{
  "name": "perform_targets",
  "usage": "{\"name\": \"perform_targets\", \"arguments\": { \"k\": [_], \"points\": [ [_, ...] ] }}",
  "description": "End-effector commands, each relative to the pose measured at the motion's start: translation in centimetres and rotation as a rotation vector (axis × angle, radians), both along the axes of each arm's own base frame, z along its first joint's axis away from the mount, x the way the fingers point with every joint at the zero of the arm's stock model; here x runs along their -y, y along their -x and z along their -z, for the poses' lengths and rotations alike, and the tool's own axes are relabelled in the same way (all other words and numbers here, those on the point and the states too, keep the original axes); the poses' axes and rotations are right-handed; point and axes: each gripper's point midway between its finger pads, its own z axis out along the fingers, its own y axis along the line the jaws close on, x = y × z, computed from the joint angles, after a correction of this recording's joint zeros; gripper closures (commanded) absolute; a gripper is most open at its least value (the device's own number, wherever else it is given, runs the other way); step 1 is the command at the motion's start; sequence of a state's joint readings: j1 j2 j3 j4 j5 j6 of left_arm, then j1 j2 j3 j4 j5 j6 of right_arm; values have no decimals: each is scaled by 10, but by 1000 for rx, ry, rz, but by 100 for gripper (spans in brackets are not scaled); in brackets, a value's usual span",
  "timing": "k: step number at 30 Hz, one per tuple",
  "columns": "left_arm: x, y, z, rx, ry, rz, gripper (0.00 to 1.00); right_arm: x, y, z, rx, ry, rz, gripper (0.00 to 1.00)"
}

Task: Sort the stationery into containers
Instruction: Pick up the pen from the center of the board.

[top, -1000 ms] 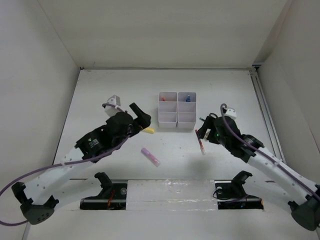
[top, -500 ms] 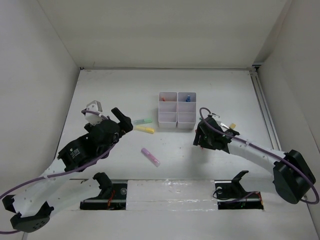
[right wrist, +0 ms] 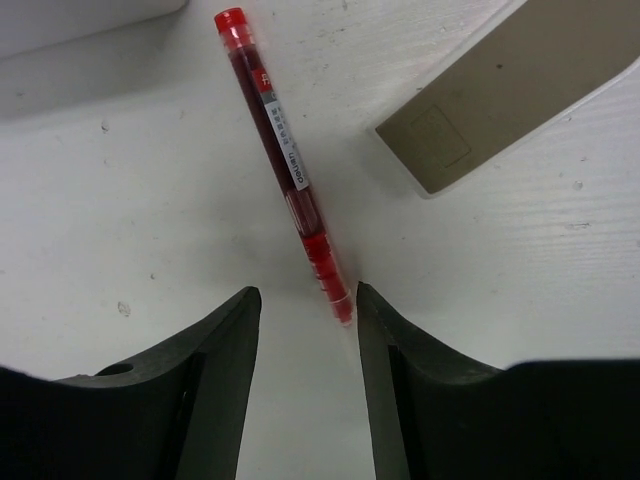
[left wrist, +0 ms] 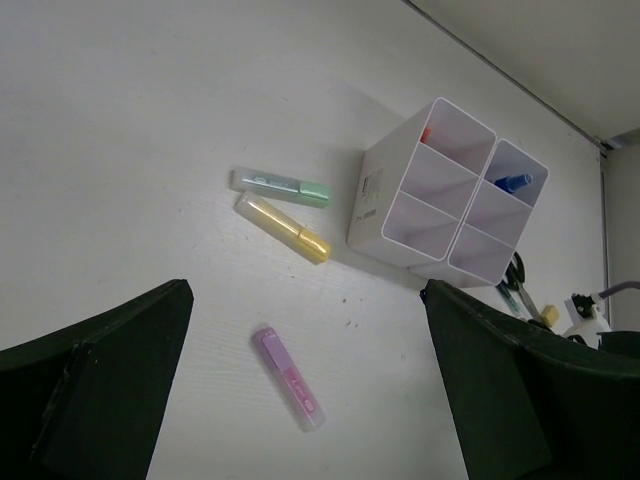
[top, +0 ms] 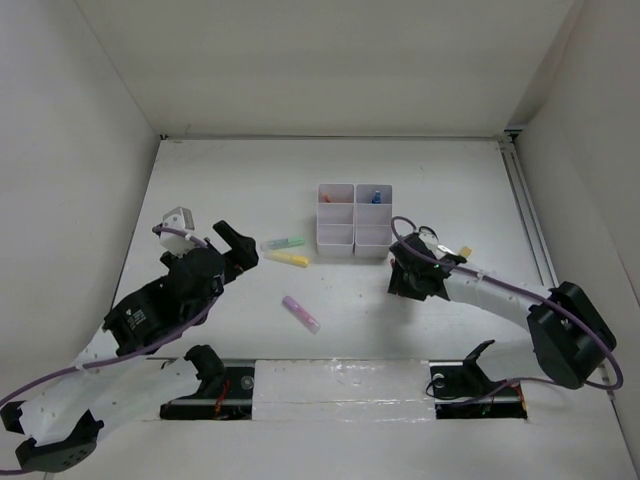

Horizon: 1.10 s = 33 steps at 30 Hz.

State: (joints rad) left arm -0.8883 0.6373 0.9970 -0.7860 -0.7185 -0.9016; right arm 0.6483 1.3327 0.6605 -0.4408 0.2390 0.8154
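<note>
The white organiser tray stands mid-table and also shows in the left wrist view. A red piece and a blue piece lie in its two back compartments. A green highlighter, a yellow highlighter and a pink highlighter lie left of it. My right gripper is closing and low at the table. The thin red pen lies flat with its near end between the jaws. The beige eraser block lies just beyond. My left gripper is open and empty, high up, to the left of the highlighters.
Dark scissors handles and a small beige piece lie right of the tray, beside the right arm. White walls close in the table on the left, back and right. The arm bases sit at the near edge.
My right gripper has come down to the table. The red pen now lies between its closing jaws. My left arm has drawn back to the left.
</note>
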Motion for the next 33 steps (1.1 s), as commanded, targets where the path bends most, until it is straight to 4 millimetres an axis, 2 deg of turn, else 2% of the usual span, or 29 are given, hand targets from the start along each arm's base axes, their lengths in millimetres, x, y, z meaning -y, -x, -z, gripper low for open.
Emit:
{"name": "perform_targets", "arguments": {
  "k": [1, 5, 12, 14, 17, 20, 21, 24, 25, 28, 31, 33],
  "points": [
    [1, -3, -5, 23, -2, 2, 0, -8, -17, -19, 52, -24, 23, 51],
    [-2, -1, -8, 36, 4, 5, 0, -4, -9, -11, 15, 5, 32, 52],
    [-1, -2, -10, 42, 3, 9, 0, -12, -2, 1, -36, 50, 12, 52],
    [-1, -2, -10, 42, 3, 9, 0, -13, 0, 1, -42, 61, 12, 56],
    [-2, -2, -9, 43, -14, 15, 0, -12, 1, 2, -49, 62, 21, 75],
    [-2, -1, -13, 56, 1, 15, 0, -13, 4, 3, -56, 64, 21, 81],
    [-2, -1, -13, 56, 1, 15, 0, -13, 4, 3, -56, 64, 21, 88],
    [-2, 0, -14, 59, 3, 26, 0, -14, 8, 3, -63, 65, 22, 94],
    [-2, 0, -14, 59, 3, 26, 0, -14, 8, 3, -63, 65, 21, 100],
    [-1, -1, -16, 65, 10, 26, 0, -19, 13, 4, -70, 62, 17, 100],
    [-1, -1, -16, 65, 10, 26, 0, -31, 19, -7, -41, 29, -16, 100],
    [-1, -1, -16, 65, 10, 26, 0, -42, 20, -26, 4, 1, -28, 100]
  ]
}}
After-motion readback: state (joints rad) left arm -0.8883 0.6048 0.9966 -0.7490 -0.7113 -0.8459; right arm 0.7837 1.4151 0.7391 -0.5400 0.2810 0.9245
